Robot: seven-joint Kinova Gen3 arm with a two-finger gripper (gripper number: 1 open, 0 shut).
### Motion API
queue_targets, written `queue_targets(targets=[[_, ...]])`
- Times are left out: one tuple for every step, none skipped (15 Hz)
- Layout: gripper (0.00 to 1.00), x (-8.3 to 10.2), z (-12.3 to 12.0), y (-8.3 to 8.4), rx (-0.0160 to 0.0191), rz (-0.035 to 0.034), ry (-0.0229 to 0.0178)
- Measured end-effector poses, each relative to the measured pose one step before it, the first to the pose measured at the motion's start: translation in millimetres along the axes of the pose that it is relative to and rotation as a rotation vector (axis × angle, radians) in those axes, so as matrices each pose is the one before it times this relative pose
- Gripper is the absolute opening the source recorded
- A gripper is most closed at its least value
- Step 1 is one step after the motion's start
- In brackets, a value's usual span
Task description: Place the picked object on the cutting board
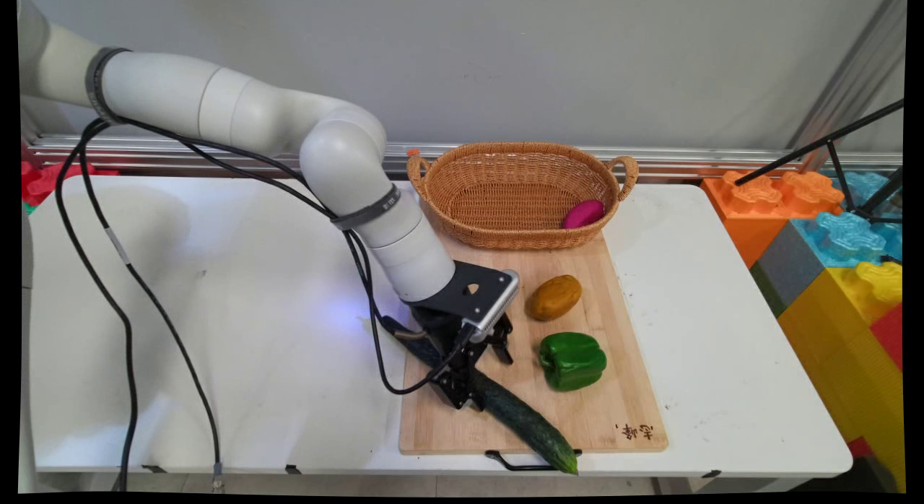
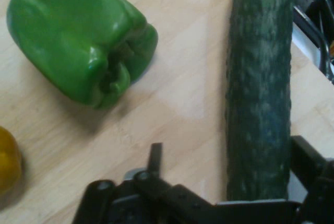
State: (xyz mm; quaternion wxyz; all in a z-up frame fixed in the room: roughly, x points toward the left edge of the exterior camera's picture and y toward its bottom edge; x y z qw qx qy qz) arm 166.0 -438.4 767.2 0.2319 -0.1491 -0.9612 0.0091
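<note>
White arm links are reaching in from the upper left and bending down at the wrist, so the black gripper (image 1: 482,378) is pointing steeply down over the left part of the wooden cutting board (image 1: 621,396). Its fingers (image 1: 503,349) are standing apart, one on each side of the cucumber (image 1: 520,417), and the hand view is showing the cucumber (image 2: 259,93) lying close against one finger with a gap to the other; whether they are pressing on it cannot be told. Long, dark green and bumpy, the cucumber is lying diagonally across the board, its lower end sticking past the board's near edge and over the board's black handle (image 1: 516,462). A glossy green bell pepper (image 1: 572,359) is resting on its side just right of the gripper, with a brownish-yellow potato (image 1: 554,297) beyond it. A wicker basket (image 1: 505,226) is sitting at the board's far end on the white counter (image 1: 216,331), holding a magenta object (image 1: 583,214).
</note>
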Motion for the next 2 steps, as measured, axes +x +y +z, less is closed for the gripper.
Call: queue_targets(targets=[[1.00,0.27,0.79,-1.06,0.00034,-0.00392,-0.00214],[1.00,0.57,-0.34,-1.04,0.00113,-0.00498,-0.00063]])
